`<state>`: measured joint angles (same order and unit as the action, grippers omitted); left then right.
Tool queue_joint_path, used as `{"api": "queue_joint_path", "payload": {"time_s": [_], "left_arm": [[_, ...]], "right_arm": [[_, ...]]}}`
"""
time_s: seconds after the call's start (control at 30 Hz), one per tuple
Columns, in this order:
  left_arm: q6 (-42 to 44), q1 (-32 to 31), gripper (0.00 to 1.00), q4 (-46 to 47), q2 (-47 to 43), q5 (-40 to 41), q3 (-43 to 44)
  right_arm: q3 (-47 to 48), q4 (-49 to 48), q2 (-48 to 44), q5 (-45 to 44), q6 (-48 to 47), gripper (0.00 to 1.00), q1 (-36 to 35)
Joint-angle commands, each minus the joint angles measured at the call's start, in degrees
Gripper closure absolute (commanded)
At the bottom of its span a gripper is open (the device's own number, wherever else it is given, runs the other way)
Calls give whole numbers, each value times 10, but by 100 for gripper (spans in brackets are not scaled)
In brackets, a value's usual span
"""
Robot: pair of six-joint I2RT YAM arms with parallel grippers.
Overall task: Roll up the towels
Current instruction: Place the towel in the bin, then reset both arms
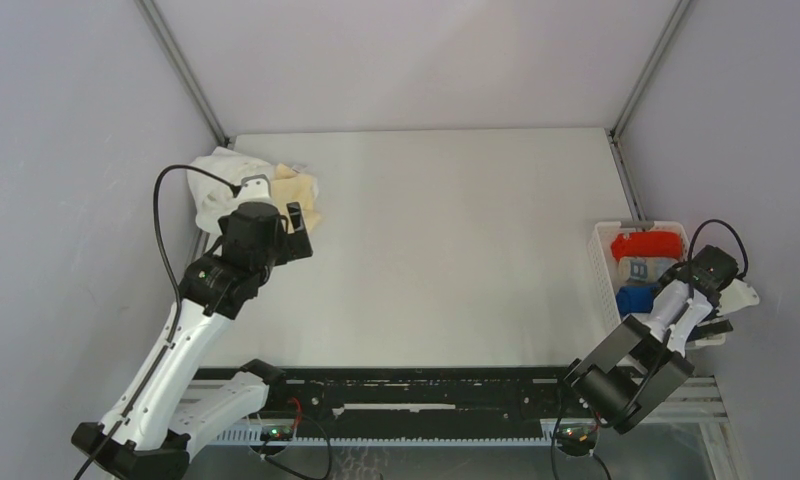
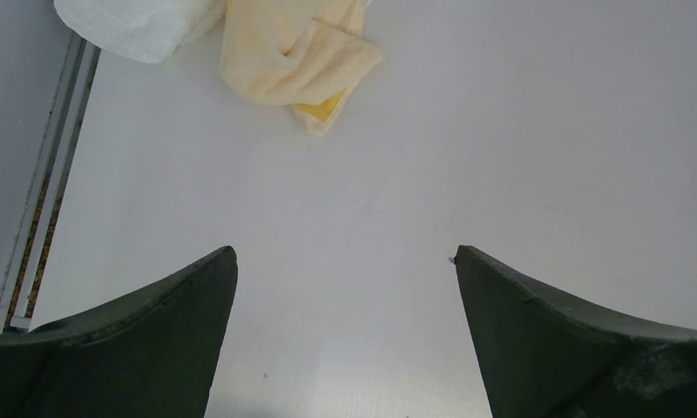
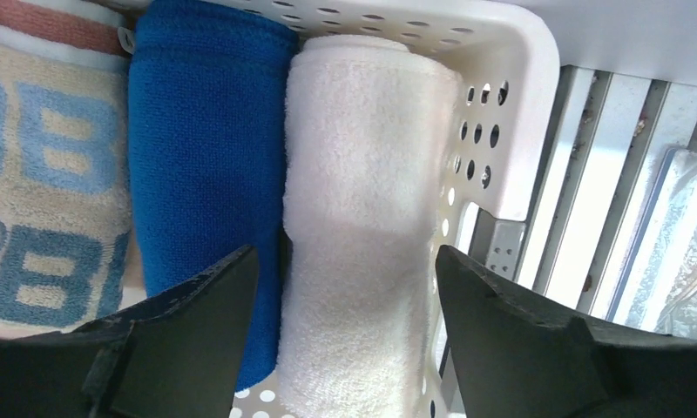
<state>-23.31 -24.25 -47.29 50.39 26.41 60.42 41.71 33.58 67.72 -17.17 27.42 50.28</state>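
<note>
Rolled towels lie side by side in the white basket: a light-blue patterned one, a royal blue one and a white one. My right gripper is open, one finger on each side of the white roll, with a small gap on both sides. From above, red, patterned and blue rolls show in the basket. At the far left lie a crumpled white towel and a cream-yellow towel. My left gripper hangs open just short of them, holding nothing.
The basket stands at the table's right edge, by the side wall. Right of it run a metal rail and a clear plastic sheet. The loose towels lie in the far-left corner against the left wall rail.
</note>
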Motion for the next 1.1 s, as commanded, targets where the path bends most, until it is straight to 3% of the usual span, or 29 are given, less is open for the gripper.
{"api": "queue_joint_path", "payload": {"time_s": [0.0, 0.2, 0.37, 0.57, 0.83, 1.07], "left_arm": [[9, 2, 0, 20, -16, 4, -10], [8, 3, 0, 21, -17, 4, -10], [7, 11, 0, 21, -19, -5, -8], [2, 18, 0, 26, -58, 10, -6], [-33, 20, 0, -28, -175, 93, -6], [-69, 21, 0, -49, -327, 99, -48]], "right_arm": [[1, 8, -6, -19, 7, 23, 3], [-4, 16, -67, -1, 13, 21, -1], [13, 61, -136, 35, 21, 13, -7], [41, 99, -255, 121, 26, 6, -69], [171, 128, -326, 91, -41, 0, -285], [175, 118, -440, 8, -119, 0, -459]]}}
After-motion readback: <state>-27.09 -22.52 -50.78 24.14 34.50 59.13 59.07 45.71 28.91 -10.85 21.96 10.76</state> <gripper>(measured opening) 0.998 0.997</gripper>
